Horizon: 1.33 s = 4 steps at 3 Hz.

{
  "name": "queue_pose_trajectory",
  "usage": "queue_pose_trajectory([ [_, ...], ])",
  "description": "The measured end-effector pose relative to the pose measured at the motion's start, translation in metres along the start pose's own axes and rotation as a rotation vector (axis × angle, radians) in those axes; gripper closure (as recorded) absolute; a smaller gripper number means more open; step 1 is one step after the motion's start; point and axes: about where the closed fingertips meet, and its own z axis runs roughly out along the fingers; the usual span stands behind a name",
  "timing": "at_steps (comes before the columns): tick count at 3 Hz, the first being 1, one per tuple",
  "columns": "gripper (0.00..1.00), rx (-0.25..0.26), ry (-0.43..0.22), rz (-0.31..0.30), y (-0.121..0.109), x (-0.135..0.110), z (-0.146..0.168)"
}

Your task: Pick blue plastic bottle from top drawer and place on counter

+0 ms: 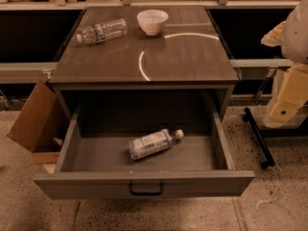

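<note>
Well left of and below the gripper (288, 98), whose grip cannot be told, the blue plastic bottle (153, 144) lying in the top drawer (144, 184) could roll if nudged.

Blue plastic bottle (153, 143) on side in open top drawer (144, 184), below counter (192, 57); gripper (288, 100) far right.

Dim, warm overhead light puts a bright curved glare on the counter (192, 57) and deep shadow at the back of the top drawer (96, 186). The gripper (288, 97) hangs pale at the right edge.
</note>
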Motion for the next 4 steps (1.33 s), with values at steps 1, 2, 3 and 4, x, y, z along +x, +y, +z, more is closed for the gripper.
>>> queue_pose_trajectory([
  [1,0.00,0.000,0.000,0.000,0.000,0.000,0.000],
  [2,0.00,-0.037,-0.060,-0.024,0.011,-0.007,0.024],
  [3,0.00,-0.098,-0.156,-0.054,0.031,-0.022,0.059],
  [4,0.00,-0.098,-0.156,-0.054,0.031,-0.022,0.059],
])
